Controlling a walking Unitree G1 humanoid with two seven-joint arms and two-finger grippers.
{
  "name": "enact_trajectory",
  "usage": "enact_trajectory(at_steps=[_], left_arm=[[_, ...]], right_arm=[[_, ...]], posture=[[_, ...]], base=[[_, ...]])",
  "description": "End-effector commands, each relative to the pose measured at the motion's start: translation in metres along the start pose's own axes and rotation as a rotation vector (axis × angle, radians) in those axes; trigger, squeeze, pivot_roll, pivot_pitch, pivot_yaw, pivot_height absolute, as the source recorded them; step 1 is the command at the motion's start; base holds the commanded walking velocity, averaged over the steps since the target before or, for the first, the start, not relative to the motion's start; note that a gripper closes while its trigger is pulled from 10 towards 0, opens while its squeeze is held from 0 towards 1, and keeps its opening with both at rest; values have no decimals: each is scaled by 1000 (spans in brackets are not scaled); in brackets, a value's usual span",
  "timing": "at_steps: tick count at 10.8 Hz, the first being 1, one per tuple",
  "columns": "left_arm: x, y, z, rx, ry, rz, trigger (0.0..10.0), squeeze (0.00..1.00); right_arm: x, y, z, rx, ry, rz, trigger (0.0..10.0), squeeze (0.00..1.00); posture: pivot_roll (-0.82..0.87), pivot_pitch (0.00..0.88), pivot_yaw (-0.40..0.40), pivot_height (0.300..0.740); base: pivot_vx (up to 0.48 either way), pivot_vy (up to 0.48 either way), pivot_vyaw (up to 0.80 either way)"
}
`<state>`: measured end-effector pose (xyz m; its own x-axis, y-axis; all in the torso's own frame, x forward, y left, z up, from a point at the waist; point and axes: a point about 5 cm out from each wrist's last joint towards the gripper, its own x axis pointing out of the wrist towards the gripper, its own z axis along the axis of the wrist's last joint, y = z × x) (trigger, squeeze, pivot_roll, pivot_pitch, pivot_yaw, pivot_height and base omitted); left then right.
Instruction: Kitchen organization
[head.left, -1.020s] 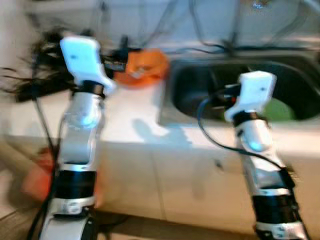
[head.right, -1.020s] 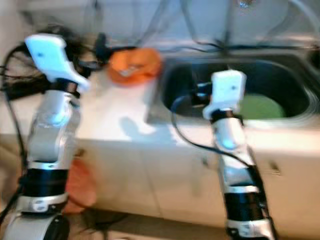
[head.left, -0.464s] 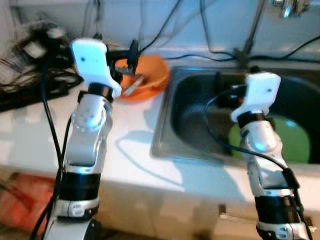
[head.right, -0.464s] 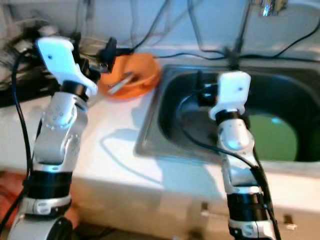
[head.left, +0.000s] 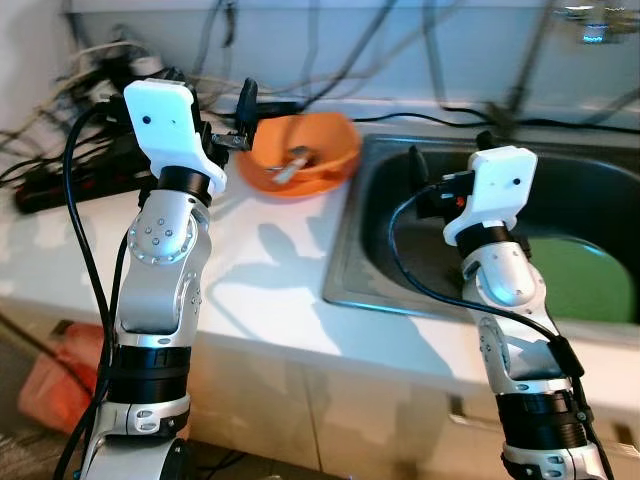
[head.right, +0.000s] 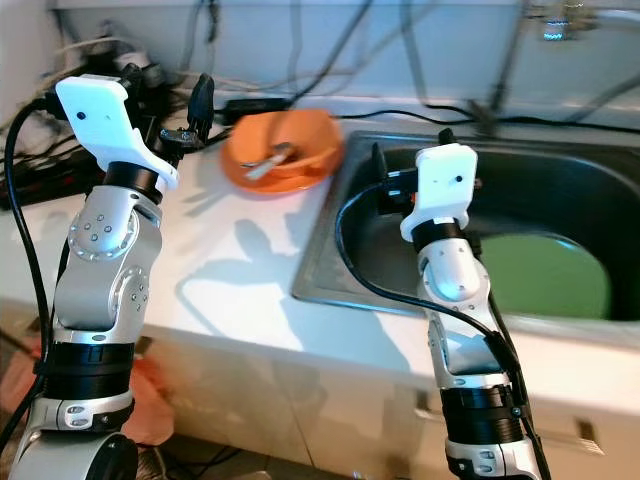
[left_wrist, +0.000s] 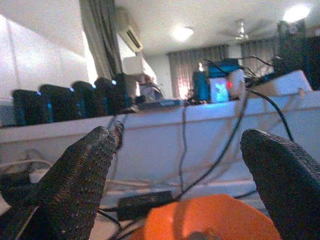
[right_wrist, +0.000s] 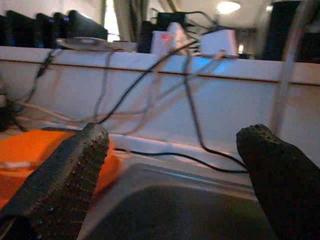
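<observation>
Arms raised: left gripper (left_wrist: 175, 165) by orange bowl (head.left: 303, 157), right gripper (right_wrist: 170, 170) over sink (head.left: 590, 200).

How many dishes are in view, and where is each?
2: an orange bowl on the counter left of the sink, and a green plate down in the sink. Others may be hidden.

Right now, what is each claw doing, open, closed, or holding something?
Left claw: open, holding nothing, raised over the counter by the orange bowl.
Right claw: open, holding nothing, raised over the sink.
</observation>
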<state>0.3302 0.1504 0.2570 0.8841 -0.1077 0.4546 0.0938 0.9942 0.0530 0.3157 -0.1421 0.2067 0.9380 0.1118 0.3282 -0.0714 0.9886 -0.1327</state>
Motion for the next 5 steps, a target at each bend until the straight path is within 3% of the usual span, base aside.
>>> enact_trajectory(at_steps=[1, 3, 5], left_arm=[[-4, 7, -10, -4, 42, 25, 10000, 0], [-5, 6, -13, -6, 54, 29, 10000, 0], [-11, 6, -32, -38, 120, 40, 10000, 0]], right_arm=[[-2, -1, 1, -3, 0, -3, 10000, 0], [-2, -3, -1, -12, 6, -10, 10000, 0], [-3, -14, -1, -41, 10, -37, 10000, 0]], posture=[[65, 23, 94, 740], [66, 27, 91, 740], [44, 31, 83, 740]], base=[[0, 0, 0], [0, 0, 0], [0, 0, 0]])
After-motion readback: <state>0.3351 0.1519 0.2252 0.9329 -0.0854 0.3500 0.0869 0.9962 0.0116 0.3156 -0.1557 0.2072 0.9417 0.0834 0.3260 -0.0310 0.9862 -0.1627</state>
